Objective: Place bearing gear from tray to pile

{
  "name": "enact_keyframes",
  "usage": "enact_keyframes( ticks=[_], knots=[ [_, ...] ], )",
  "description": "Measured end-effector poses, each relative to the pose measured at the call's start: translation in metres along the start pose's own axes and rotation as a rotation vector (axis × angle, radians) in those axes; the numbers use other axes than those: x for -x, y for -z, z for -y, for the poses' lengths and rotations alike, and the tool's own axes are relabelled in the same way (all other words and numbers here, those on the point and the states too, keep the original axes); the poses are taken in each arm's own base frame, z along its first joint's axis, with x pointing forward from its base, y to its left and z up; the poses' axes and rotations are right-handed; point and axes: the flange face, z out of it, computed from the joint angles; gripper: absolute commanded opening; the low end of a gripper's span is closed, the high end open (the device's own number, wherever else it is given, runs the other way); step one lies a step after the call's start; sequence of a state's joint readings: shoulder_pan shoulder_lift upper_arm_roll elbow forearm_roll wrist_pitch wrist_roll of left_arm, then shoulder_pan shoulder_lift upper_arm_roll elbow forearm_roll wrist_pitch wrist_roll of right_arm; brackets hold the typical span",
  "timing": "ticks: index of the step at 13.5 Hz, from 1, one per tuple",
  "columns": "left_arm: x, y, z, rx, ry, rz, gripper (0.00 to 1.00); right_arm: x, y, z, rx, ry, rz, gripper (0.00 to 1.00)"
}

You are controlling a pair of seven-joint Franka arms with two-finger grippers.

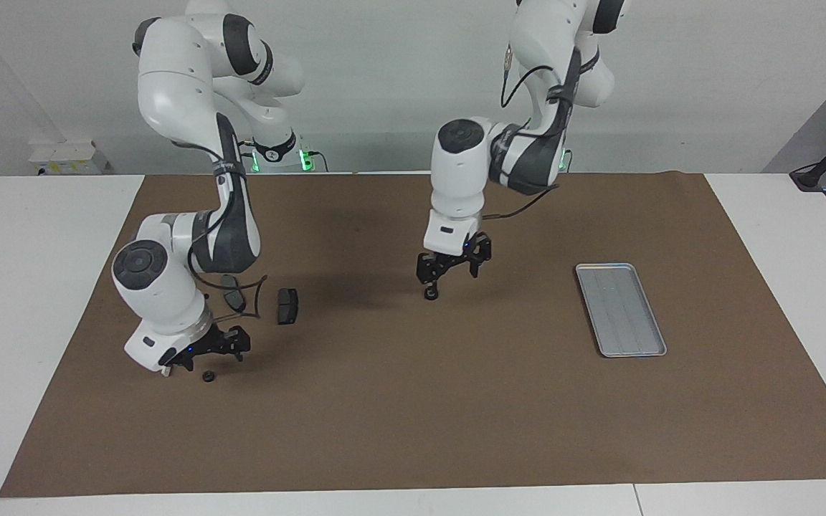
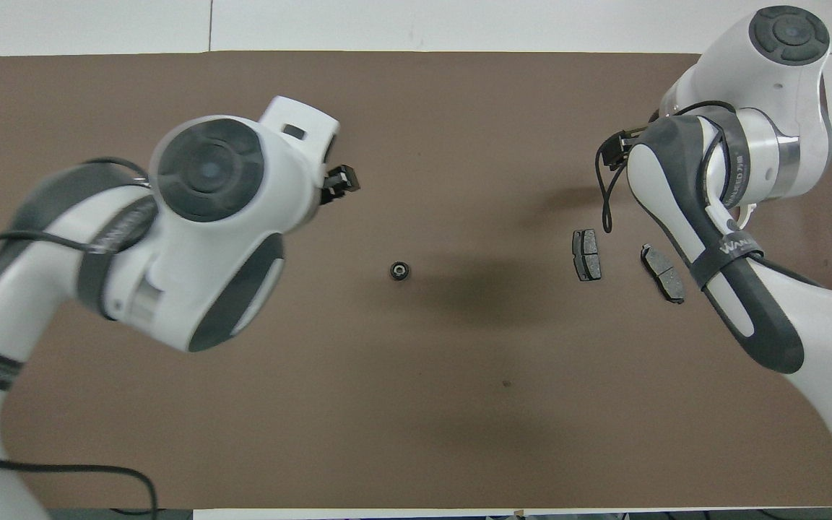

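Facing view: the small dark round bearing gear [image 1: 430, 294] lies on the brown mat [image 1: 413, 416], off the ridged silver metal tray [image 1: 621, 309]. It sits just under the left gripper [image 1: 452, 278], whose fingers are spread and empty. The right gripper [image 1: 206, 351] hangs over a similar dark ring [image 1: 206, 376].

Overhead view: the gear [image 2: 399, 271] is a ring with a pale core and no long axis. The pile's dark grey brake pads [image 2: 586, 254] lie toward the right arm's end.

Bearing gear [image 2: 399, 271]: small dark ring, lying alone on the brown mat [image 2: 416, 404] near the middle of the desk.
Brake pads: two dark grey pads, one [image 2: 586, 254] nearer the bearing gear, the other [image 2: 662, 273] beside it toward the right arm's end, beside that arm; apart from each other.
Left tool [image 2: 341, 182]: only the dark tip shows past the arm's white wrist.
Right tool [image 2: 612, 148]: mostly hidden by its arm.
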State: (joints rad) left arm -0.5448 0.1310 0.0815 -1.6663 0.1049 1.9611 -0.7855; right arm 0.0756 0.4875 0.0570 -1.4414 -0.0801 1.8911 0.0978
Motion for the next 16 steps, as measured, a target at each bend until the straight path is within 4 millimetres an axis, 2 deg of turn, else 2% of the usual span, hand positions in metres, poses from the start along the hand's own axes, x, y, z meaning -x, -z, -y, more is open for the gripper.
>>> enact_keyframes(
  ticks=[2, 3, 4, 5, 7, 8, 9, 11, 13, 16],
  knots=[
    [-0.053, 0.074, 0.106, -0.007, -0.030, -0.035, 1.00, 0.019, 0.033, 0.081, 0.006, -0.150, 0.016, 1.00],
    [-0.071, 0.103, 0.158, -0.013, -0.046, -0.049, 1.00, 0.029, 0.040, 0.125, 0.006, -0.223, 0.012, 1.00],
    [-0.083, 0.125, 0.200, -0.018, -0.065, -0.059, 1.00, 0.041, 0.041, 0.167, 0.002, -0.295, 0.012, 1.00],
    [-0.091, 0.135, 0.234, -0.016, -0.079, -0.061, 1.00, 0.052, 0.040, 0.200, -0.005, -0.355, 0.018, 1.00],
    [-0.105, 0.135, 0.287, 0.002, -0.123, -0.045, 1.00, 0.068, 0.037, 0.245, -0.020, -0.434, 0.019, 1.00],
    [-0.106, 0.133, 0.302, 0.005, -0.140, -0.026, 1.00, 0.073, 0.034, 0.262, -0.028, -0.467, 0.015, 1.00],
    [-0.104, 0.130, 0.308, 0.003, -0.151, 0.006, 1.00, 0.078, 0.029, 0.278, -0.037, -0.495, 0.012, 1.00],
    [-0.094, 0.125, 0.304, -0.004, -0.169, 0.073, 1.00, 0.088, 0.011, 0.315, -0.053, -0.535, 0.000, 1.00],
    [-0.089, 0.125, 0.297, -0.006, -0.183, 0.092, 1.00, 0.095, -0.019, 0.348, -0.064, -0.561, -0.006, 1.00],
    [-0.082, 0.123, 0.294, -0.015, -0.192, 0.140, 1.00, 0.092, -0.061, 0.368, -0.085, -0.593, -0.015, 1.00]
  ],
)
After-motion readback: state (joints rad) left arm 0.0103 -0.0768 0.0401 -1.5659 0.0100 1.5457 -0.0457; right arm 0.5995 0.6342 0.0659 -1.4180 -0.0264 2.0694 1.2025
